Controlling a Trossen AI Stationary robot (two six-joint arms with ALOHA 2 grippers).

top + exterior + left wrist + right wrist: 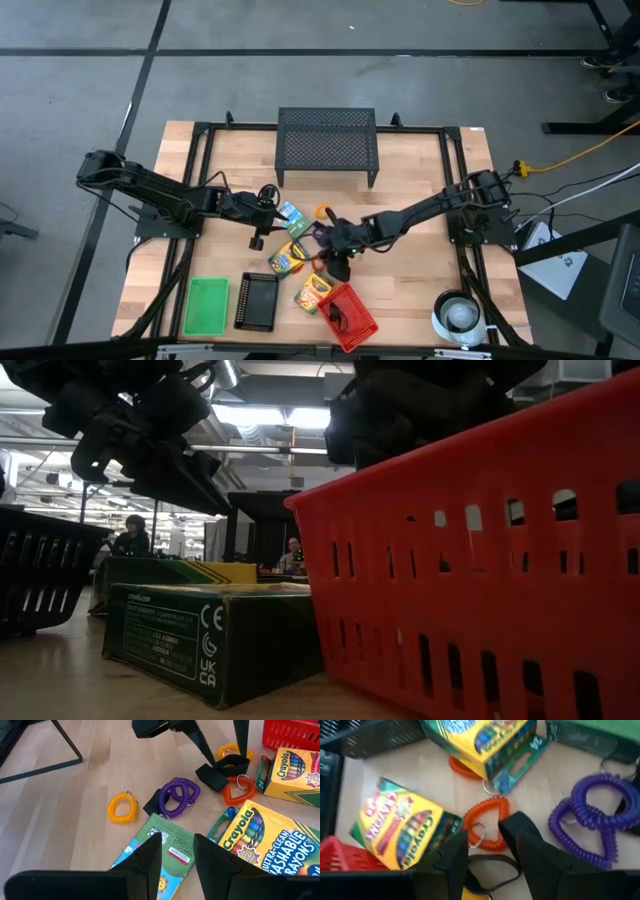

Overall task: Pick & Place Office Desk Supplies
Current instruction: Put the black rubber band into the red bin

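The right tool [487, 840] hangs released just above the orange ring [487, 822], so picking seems underway, needing descent and clenching; the left tool [175, 852] waits released.

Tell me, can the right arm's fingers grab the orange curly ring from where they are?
Probably yes. The right gripper hangs just above the orange ring, fingers apart on either side of it. Only a black band covers part of the ring's edge; the crayon box lies close beside it.

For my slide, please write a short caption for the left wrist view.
Left gripper open above a green box, facing purple coil rings, a yellow ring and crayon boxes.
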